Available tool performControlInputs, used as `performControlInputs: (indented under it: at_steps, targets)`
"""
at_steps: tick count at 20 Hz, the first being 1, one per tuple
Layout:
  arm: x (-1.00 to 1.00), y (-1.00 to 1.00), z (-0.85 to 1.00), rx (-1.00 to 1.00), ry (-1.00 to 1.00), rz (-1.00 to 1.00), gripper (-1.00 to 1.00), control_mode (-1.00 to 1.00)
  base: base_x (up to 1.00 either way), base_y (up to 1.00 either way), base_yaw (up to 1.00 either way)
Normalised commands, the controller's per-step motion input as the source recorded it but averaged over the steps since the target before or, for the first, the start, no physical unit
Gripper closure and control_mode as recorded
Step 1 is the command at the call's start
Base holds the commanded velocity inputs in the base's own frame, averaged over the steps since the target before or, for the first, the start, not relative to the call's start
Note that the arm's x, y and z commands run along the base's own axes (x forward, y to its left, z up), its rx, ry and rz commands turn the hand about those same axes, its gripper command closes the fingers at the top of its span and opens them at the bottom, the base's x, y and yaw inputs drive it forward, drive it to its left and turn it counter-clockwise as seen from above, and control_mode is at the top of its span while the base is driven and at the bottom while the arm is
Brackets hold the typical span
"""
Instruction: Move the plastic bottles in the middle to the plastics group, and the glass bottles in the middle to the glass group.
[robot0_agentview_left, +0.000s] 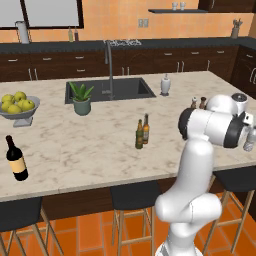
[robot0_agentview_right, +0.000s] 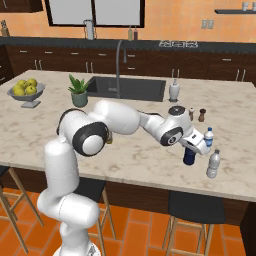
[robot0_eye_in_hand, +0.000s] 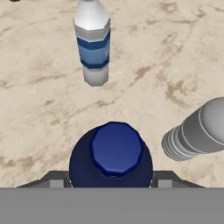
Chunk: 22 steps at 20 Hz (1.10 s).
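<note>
My gripper (robot0_agentview_right: 193, 146) is shut on the squat dark blue plastic bottle (robot0_agentview_right: 189, 156), its fingers on either side of the body just below the dark cap (robot0_eye_in_hand: 115, 148). The bottle stands low over the counter's right end. Just beyond it is the clear water bottle with the blue label (robot0_agentview_right: 209, 136) (robot0_eye_in_hand: 92, 43), and to its right the pale greyish bottle (robot0_agentview_right: 213, 164) (robot0_eye_in_hand: 197, 131). The olive green glass bottle (robot0_agentview_left: 139, 135) and the brown one (robot0_agentview_left: 146, 129) stand together mid-counter. At the far left stands the large dark wine bottle (robot0_agentview_left: 16, 158).
Salt and pepper shakers (robot0_agentview_right: 191, 114) stand behind the plastics. A white soap dispenser (robot0_agentview_right: 173, 91), the sink (robot0_agentview_right: 127, 87), a potted plant (robot0_agentview_right: 79, 91) and a fruit bowl (robot0_agentview_right: 26, 90) sit farther back. The counter's front edge (robot0_agentview_right: 200, 186) runs close by the bottles.
</note>
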Motion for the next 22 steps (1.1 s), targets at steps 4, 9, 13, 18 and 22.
performControlInputs:
  at_steps: [4,9,13,18,22]
  targets:
    - [0.08,-0.10,-0.41,0.03,0.00,0.00,1.00,-1.00,0.00,0.00,0.00]
    - [0.08,0.00,-0.10,0.00,-0.01,0.00,1.00,-1.00,0.00,0.00,0.00]
    - [0.34,-0.05,0.00,0.00,-0.03,-0.02,1.00,-1.00,0.00,0.00,0.00]
    - [0.24,-0.22,0.00,0.00,-0.02,-0.04,1.00,-1.00,0.00,0.00,0.00]
    - [0.25,-0.09,-0.06,0.00,0.00,-0.02,1.00,-1.00,0.00,0.00,0.00]
